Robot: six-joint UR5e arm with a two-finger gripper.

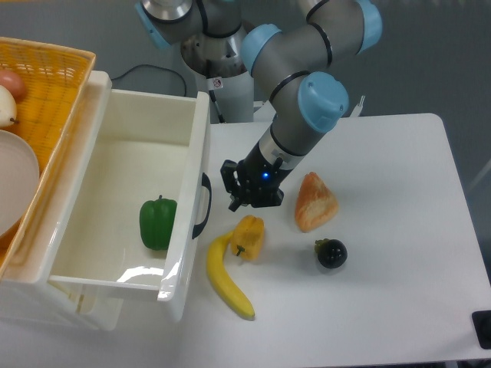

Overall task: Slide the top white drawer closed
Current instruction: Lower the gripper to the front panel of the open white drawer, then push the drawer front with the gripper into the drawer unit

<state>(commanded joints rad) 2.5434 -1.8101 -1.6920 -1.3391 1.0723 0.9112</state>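
The top white drawer (123,165) stands pulled far out of its cabinet at the left, with a green bell pepper (158,222) lying inside. A dark curved handle (204,205) sits on the drawer's front panel, facing right. My gripper (233,201) hangs well above the table just right of that handle, a small gap away and not touching it. Its black fingers point down and to the left, look shut, and hold nothing.
A yellow pepper (248,236) and a banana (227,280) lie just below the gripper, near the drawer front. A bread wedge (314,202) and a dark round fruit (331,253) lie to the right. An orange woven basket (54,77) sits on the cabinet.
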